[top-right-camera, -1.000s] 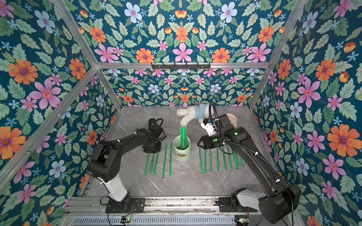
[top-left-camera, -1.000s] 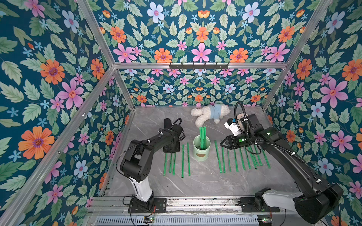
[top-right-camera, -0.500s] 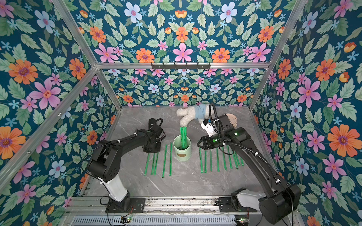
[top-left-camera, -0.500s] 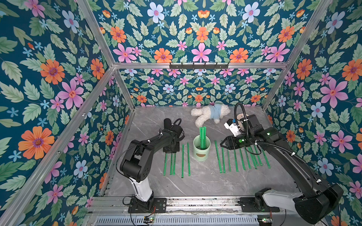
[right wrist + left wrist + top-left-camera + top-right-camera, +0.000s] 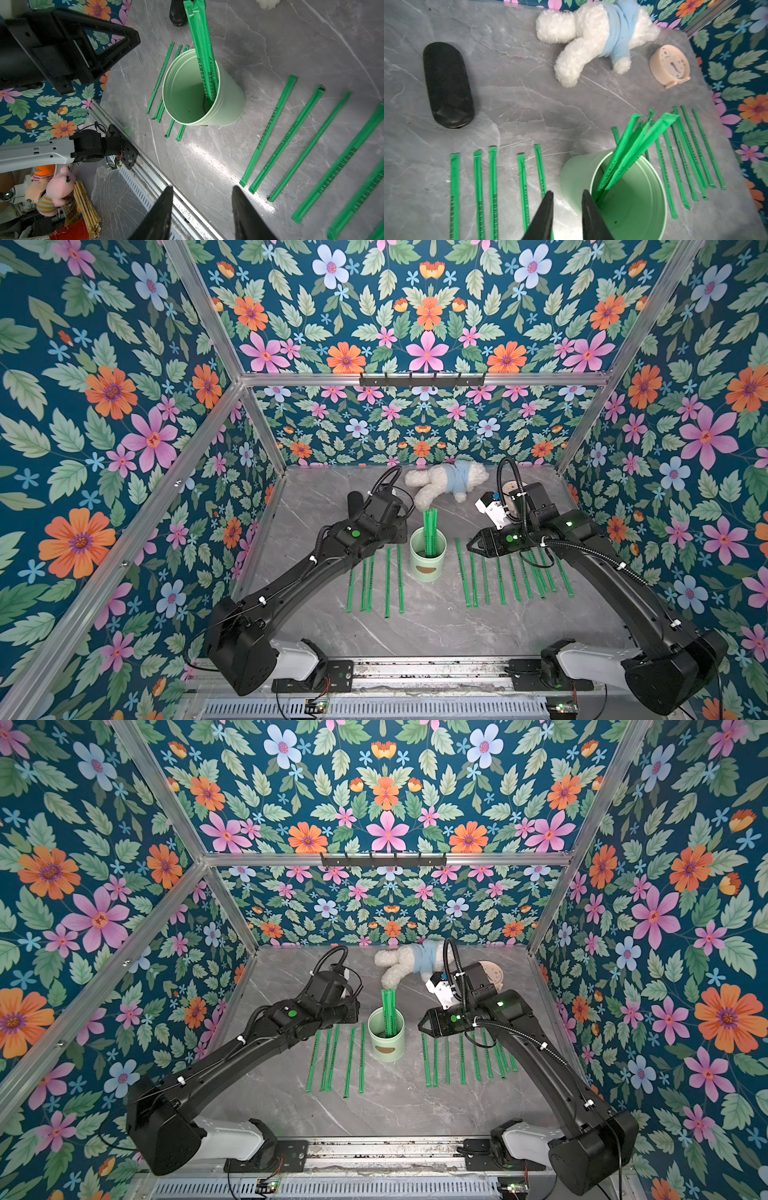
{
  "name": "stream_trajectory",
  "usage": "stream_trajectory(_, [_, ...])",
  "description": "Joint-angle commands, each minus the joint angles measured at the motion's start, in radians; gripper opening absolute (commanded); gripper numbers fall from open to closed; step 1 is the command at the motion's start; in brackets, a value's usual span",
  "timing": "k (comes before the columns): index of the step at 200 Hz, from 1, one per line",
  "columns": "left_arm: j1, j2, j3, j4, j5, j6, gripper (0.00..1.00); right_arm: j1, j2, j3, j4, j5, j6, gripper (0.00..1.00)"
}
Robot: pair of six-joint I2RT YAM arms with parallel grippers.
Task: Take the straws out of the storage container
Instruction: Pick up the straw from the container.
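The storage container [image 5: 428, 568] [image 5: 386, 1042], a pale mint-green cup, stands upright mid-table. A small bunch of green straws [image 5: 429, 526] [image 5: 633, 145] [image 5: 202, 52] leans inside it. Several more straws [image 5: 374, 580] lie in a row to its left and several others [image 5: 515, 576] to its right. My left gripper [image 5: 568, 194] hovers higher than the cup's rim, jaws a little apart with nothing between them. One finger covers the end of the nearest lying straw [image 5: 539, 166]. My right gripper [image 5: 202, 188] [image 5: 471, 547] is open and empty, right of the cup above the table.
A white plush toy in a blue shirt [image 5: 446, 485] lies at the back. A beige clock [image 5: 669, 64] stands at the back right. A black oval case [image 5: 447, 85] lies at the back left. Flowered walls close in three sides, and a metal rail [image 5: 145, 166] runs along the front.
My left gripper's jaws have parted a little. Only my left arm has visibly moved, and the straws and the cup stay in place.
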State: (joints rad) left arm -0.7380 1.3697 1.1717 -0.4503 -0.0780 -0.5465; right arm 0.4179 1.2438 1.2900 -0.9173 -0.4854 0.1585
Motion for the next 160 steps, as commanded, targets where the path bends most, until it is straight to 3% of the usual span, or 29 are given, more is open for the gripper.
stream_trajectory(1, [-0.013, 0.028, -0.004, 0.095, 0.043, -0.017, 0.28, 0.001, 0.0, 0.008, 0.009, 0.005, -0.003, 0.48])
stream_trajectory(41, [-0.028, 0.092, 0.014, 0.172, 0.076, -0.008, 0.28, 0.0, -0.003, -0.002, 0.01, 0.008, -0.002, 0.48])
stream_trajectory(160, [-0.028, 0.223, 0.111, 0.157, 0.064, 0.029, 0.27, 0.001, 0.002, -0.004, 0.008, 0.009, -0.004, 0.48])
